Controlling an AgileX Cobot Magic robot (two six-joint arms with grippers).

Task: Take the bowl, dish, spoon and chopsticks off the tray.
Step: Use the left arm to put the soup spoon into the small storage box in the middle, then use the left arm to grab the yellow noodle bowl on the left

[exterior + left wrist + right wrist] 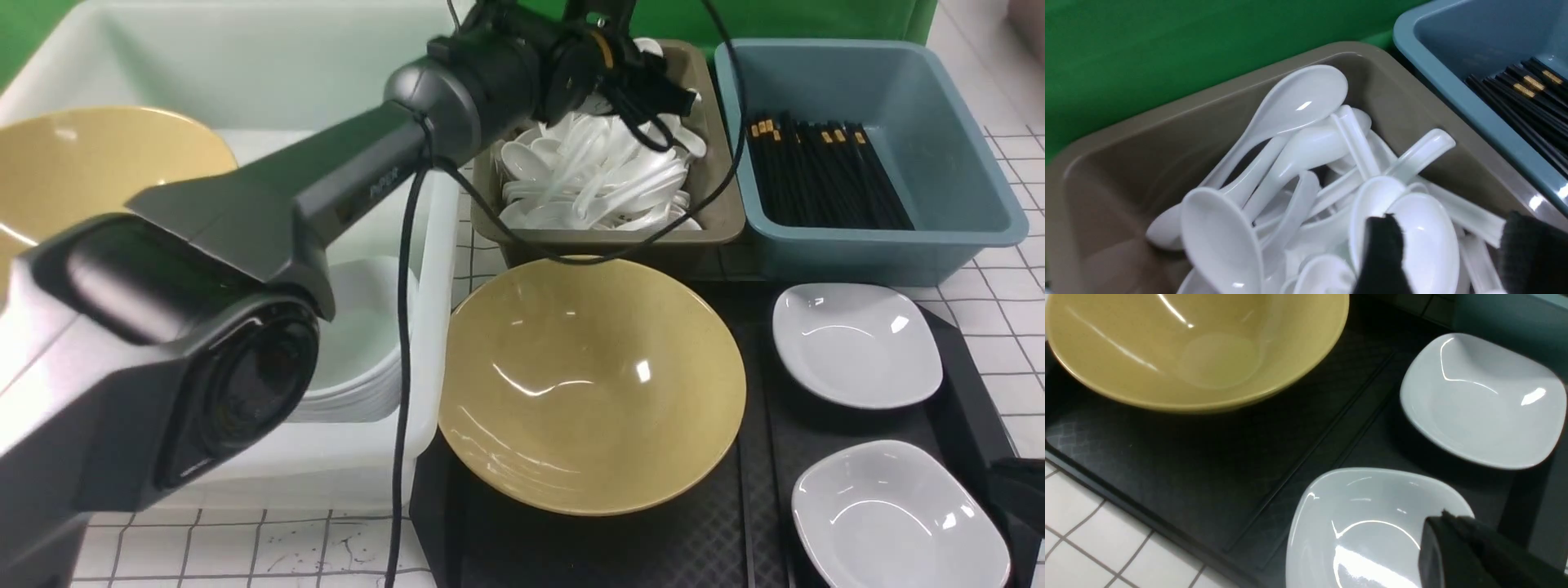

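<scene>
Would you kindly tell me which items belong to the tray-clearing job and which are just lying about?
Job: tray, bowl, far dish, near dish.
Lying about: tubbed spoons, tubbed chopsticks, second yellow bowl, stacked white dishes.

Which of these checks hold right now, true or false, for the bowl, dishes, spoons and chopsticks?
The bowl sits on the tray. True.
Only one white dish is on the tray. False: two, the far dish and the near dish.
The left gripper hangs over the grey-brown tub of spoons. True.
The chopsticks lie on the tray. False: the chopsticks lie in the blue tub.
</scene>
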